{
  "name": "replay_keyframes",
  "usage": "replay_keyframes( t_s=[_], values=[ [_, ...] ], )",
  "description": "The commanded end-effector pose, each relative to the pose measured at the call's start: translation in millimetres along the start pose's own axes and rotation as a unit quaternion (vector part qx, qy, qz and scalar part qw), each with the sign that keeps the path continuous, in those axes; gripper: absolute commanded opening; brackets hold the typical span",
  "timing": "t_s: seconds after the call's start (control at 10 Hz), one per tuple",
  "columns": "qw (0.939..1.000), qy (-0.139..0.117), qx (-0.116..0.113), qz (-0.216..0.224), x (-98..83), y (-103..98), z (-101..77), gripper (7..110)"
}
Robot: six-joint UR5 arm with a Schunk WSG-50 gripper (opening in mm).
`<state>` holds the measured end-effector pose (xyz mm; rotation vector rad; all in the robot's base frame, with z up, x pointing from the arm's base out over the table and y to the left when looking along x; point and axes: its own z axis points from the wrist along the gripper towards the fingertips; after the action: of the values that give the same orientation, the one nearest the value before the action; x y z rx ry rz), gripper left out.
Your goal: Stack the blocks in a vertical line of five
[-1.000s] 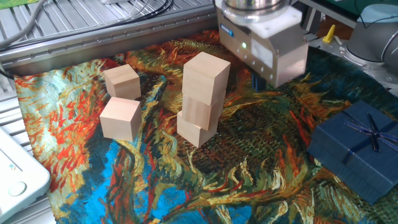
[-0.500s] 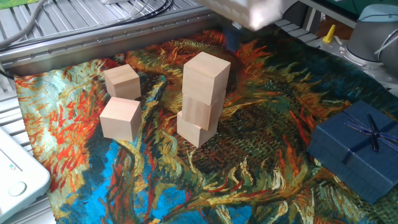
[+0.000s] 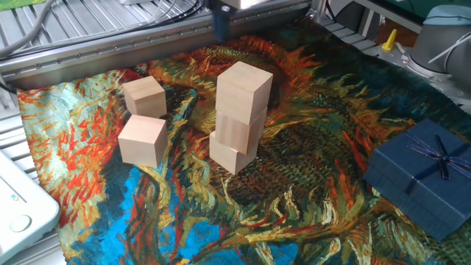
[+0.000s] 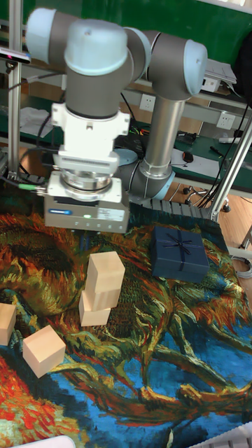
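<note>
Three pale wooden blocks stand stacked in mid-cloth: top [image 3: 244, 87], middle [image 3: 239, 125], bottom [image 3: 230, 152]. The top one is turned a little on the stack. Two loose blocks lie to the left, one further back [image 3: 144, 96] and one nearer [image 3: 142, 140]. My gripper [image 3: 257, 6] hangs high behind the stack, mostly cut off by the top edge. One dark finger [image 3: 219, 28] shows, set near the body's centre, and it holds nothing. In the tall fixed view the gripper [image 4: 87, 210] hovers just above the stack [image 4: 103, 276], its fingers showing below its body.
A dark blue ribboned gift box [image 3: 423, 173] sits at the right of the painted cloth [image 3: 294, 206]. A metal rail [image 3: 96, 51] runs along the back. A white device [image 3: 18, 210] lies at the left front corner.
The gripper has risen and travelled left, from the right of the stack to behind and above it. The stack and both loose blocks have stayed put.
</note>
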<state>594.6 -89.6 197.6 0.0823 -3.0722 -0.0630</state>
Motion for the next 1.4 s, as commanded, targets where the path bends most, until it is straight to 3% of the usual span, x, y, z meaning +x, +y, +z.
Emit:
replay_keyframes(
  t_s=[0.0, 0.1, 0.4, 0.7, 0.8, 0.9, 1.1, 1.3],
  values=[
    [0.9998, -0.007, 0.009, -0.016, -2.6, -23, -5.5, 7],
    [0.9998, -0.007, -0.010, -0.017, -3.8, -17, -6.6, 7],
    [0.9995, -0.016, -0.024, -0.015, -15.8, -16, -8.0, 7],
    [0.9997, -0.009, 0.017, -0.015, -12.5, -41, -9.0, 7],
    [0.9999, -0.009, 0.001, -0.012, -12.4, -34, -9.1, 7],
    [0.9998, -0.012, -0.001, -0.013, -14.3, -34, -9.1, 7],
    [0.9995, -0.016, 0.016, -0.020, -14.6, -47, -10.6, 7],
    [0.9994, -0.019, 0.011, -0.027, -16.9, -52, -13.7, 7]
  ],
)
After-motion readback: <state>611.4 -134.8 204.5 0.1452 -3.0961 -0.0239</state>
